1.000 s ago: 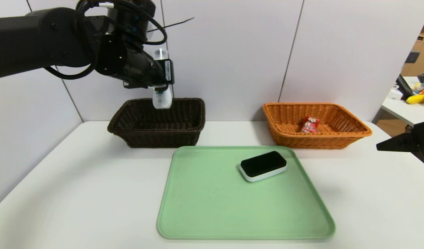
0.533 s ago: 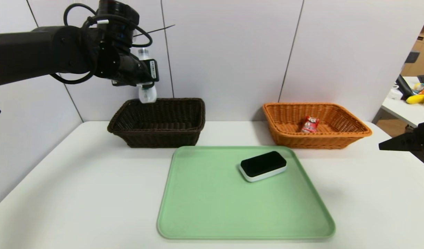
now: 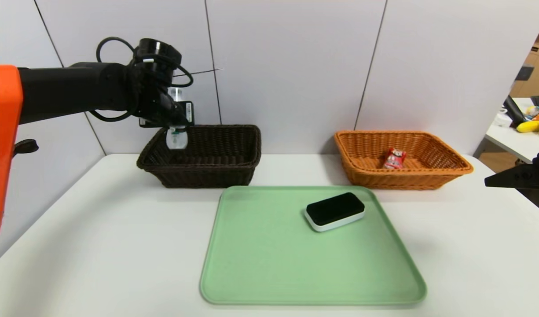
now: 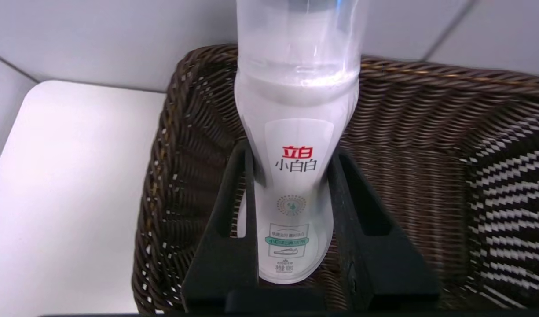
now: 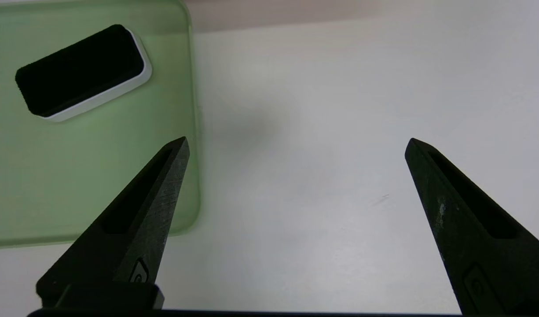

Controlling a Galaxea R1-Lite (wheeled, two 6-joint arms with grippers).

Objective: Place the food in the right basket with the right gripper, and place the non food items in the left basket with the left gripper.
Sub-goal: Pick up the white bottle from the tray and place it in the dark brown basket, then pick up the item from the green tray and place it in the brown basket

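Bottle over the dark basket, left side.
Left gripper (image 3: 177,127) clamps the white bottle (image 3: 176,137) above the dark basket (image 3: 207,174); eraser (image 3: 335,211) sits on the green tray (image 3: 260,264); orange basket (image 3: 427,176) holds 1 red packet (image 3: 394,158); right gripper (image 5: 295,149) hangs wide apart.

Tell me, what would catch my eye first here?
Probably the left hand, gripping a clear bottle of white liquid over the dark basket at the back left. Then the green tray in front, holding only a black-topped eraser, and the orange basket with a red packet.
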